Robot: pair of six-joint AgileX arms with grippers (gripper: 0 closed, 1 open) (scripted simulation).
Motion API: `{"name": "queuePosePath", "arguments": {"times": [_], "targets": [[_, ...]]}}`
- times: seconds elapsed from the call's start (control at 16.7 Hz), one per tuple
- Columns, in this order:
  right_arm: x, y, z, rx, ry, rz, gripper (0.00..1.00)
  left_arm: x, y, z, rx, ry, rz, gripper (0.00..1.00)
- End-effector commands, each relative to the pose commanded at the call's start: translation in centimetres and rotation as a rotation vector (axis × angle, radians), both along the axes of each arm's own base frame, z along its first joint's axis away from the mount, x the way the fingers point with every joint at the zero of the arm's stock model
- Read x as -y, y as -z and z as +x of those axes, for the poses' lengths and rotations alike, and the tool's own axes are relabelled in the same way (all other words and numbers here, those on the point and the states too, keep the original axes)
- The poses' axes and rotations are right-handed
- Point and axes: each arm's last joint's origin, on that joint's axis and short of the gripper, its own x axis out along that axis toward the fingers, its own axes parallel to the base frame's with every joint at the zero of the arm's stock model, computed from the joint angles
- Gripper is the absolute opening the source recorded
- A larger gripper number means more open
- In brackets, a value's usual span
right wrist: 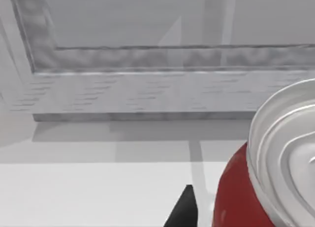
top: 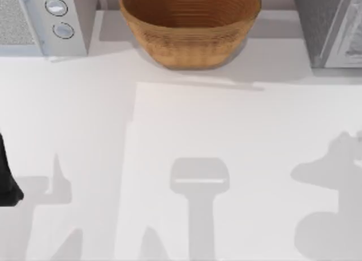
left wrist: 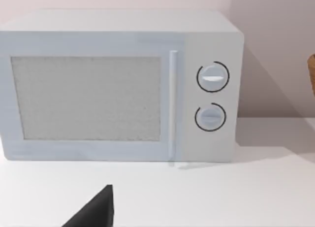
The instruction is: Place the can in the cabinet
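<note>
The red can (right wrist: 236, 197) with a silver top looms close in the right wrist view, and my right gripper (right wrist: 197, 212) is shut on it, one dark finger (right wrist: 183, 210) lying against its side. Just beyond the can stands the grey cabinet (right wrist: 147, 89), its framed front panel closed. From above, the cabinet (top: 331, 29) sits at the table's far right corner. A dark part of my left arm (top: 7, 179) rests at the table's left edge, and its gripper (left wrist: 93, 214) faces the microwave.
A white microwave (top: 39, 17) with two round dials stands at the far left, its door (left wrist: 88, 99) closed. A woven basket (top: 189, 29) sits at the back centre. Arm shadows fall across the white tabletop (top: 186, 125).
</note>
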Motion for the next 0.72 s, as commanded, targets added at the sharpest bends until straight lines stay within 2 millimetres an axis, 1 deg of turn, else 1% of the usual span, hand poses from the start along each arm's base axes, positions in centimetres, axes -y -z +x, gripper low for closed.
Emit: {"name": "queuePosePath", "arguments": {"times": [0.24,0.36,0.48,0.72], "targets": [[-0.3,-4.2,-0.9,-0.008,-0.001,0.003,0.0,0.0,0.0,0.0,0.0,0.0,0.0,1.0],[-0.5,-5.9,-1.4,0.005,-0.002,-0.001,0.0,0.0,0.0,0.0,0.0,0.0,0.0,1.0],[-0.6,-6.8,-1.7,0.014,-0.002,-0.004,0.0,0.0,0.0,0.0,0.0,0.0,0.0,1.0],[-0.6,-6.9,-1.8,0.015,-0.002,-0.004,0.0,0.0,0.0,0.0,0.0,0.0,0.0,1.0]]}}
